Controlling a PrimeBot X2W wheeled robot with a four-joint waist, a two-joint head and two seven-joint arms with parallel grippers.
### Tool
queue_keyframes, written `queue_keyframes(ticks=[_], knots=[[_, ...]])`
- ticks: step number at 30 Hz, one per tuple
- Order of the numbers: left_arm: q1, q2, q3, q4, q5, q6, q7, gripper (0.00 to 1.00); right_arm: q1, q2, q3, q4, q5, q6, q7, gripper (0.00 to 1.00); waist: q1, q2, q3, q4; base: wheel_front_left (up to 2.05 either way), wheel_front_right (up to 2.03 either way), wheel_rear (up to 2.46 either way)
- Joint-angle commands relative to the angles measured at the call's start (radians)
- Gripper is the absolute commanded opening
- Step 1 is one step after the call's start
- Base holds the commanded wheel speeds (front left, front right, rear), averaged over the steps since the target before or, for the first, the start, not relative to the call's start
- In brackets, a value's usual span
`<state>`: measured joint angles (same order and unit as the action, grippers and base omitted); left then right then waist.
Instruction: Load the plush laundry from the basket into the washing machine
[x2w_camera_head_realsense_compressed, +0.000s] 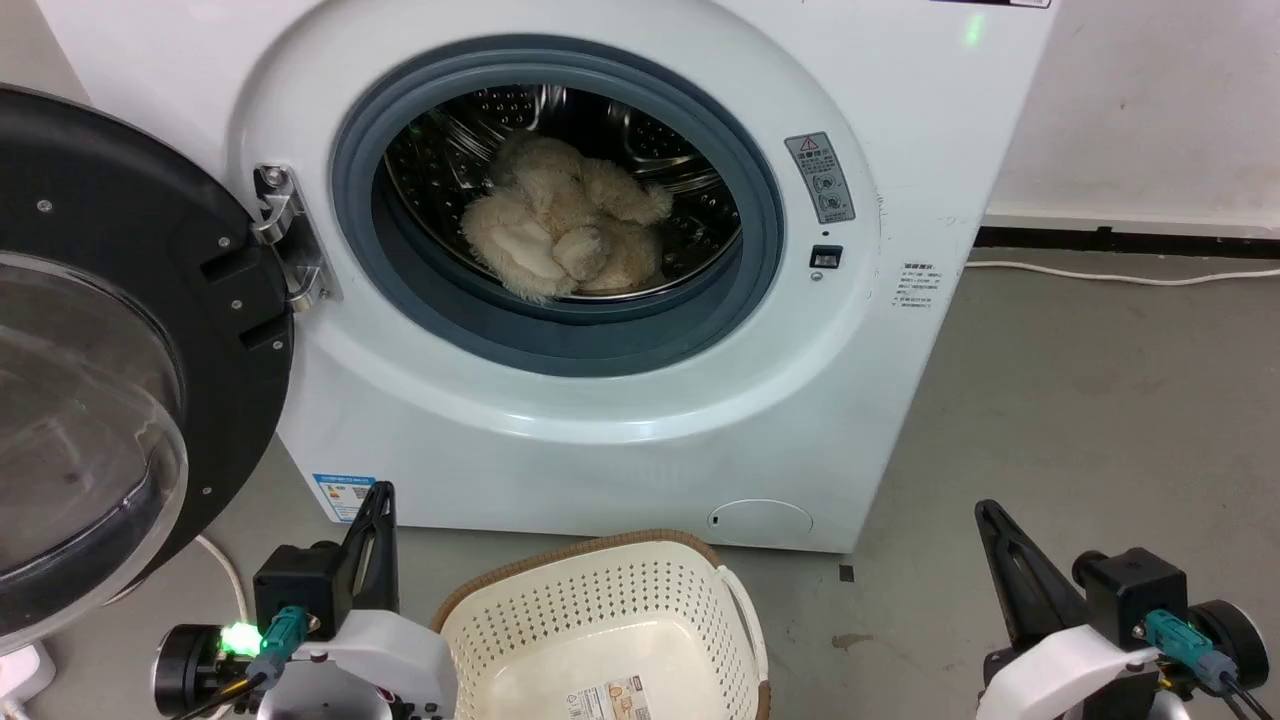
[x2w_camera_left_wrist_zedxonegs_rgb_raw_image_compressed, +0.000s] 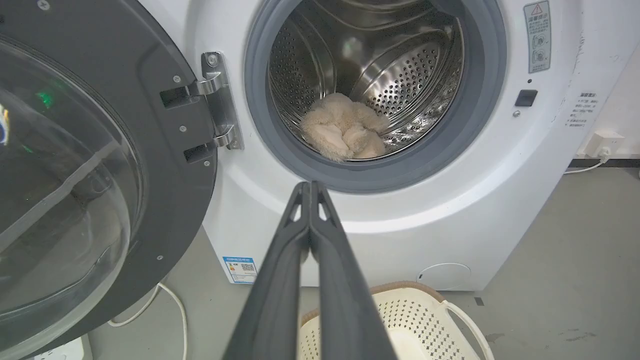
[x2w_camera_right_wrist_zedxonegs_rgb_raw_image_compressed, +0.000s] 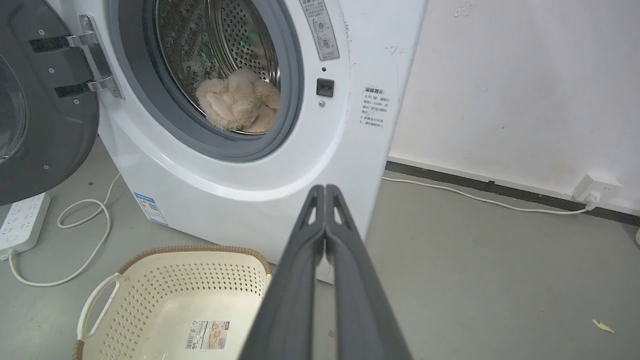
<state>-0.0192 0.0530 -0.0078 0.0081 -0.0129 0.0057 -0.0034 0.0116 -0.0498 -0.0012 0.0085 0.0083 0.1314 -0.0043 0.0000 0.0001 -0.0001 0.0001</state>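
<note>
1. The plush laundry (x2w_camera_head_realsense_compressed: 565, 225) lies inside the washing machine (x2w_camera_head_realsense_compressed: 900, 400), low in the steel drum and just behind the grey door seal. It is a shaggy cream heap with nothing spilling over the lip.
2. The basket (x2w_camera_head_realsense_compressed: 600, 600) stands on the floor (x2w_camera_head_realsense_compressed: 1100, 400) right in front of the washing machine, below the opening. It holds nothing; the sticker (x2w_camera_right_wrist_zedxonegs_rgb_raw_image_compressed: 210, 334) on its bottom is bare to see.
3. So the loading itself looks done, as far as these views tell.
4. The left hand (x2w_camera_left_wrist_zedxonegs_rgb_raw_image_compressed: 310, 186) hangs in front of the washing machine on the door side, its fingers pressed together on nothing. The right hand (x2w_camera_right_wrist_zedxonegs_rgb_raw_image_compressed: 325, 188) hangs off the machine's right front corner, also pinched together and carrying nothing.
5. The door (x2w_camera_head_realsense_compressed: 120, 350) stands swung wide to the left of the washing machine. The task does not ask for it to be closed, so little seems to be left.
6. The floor is smooth grey, with a few small stains to the right of the washing machine.
7. A power strip (x2w_camera_right_wrist_zedxonegs_rgb_raw_image_compressed: 22, 220) with a looped cord lies left of the machine, under the door. A white cable (x2w_camera_right_wrist_zedxonegs_rgb_raw_image_compressed: 475, 197) runs from the machine's right side along a dark skirting to a wall socket (x2w_camera_right_wrist_zedxonegs_rgb_raw_image_compressed: 597, 187).
8. The wall (x2w_camera_right_wrist_zedxonegs_rgb_raw_image_compressed: 500, 75) to the right of the machine is white and scuffed.
</note>
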Motion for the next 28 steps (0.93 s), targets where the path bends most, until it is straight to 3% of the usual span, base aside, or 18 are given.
queue_keyframes(ticks=[1,28], knots=[[0.019,-0.003,0.008,-0.008,0.013,-0.006,0.003,0.0,-0.012,0.0,0.001,-0.009,-0.008,-0.001,0.004,0.0,0.0,-0.0001,0.0,0.0,0.0,0.0,0.0],[0.019,-0.003,0.008,-0.008,0.013,-0.006,0.003,0.0,-0.012,0.0,0.001,-0.009,-0.008,-0.001,0.004,0.0,0.0,-0.0001,0.0,0.0,0.0,0.0,0.0]])
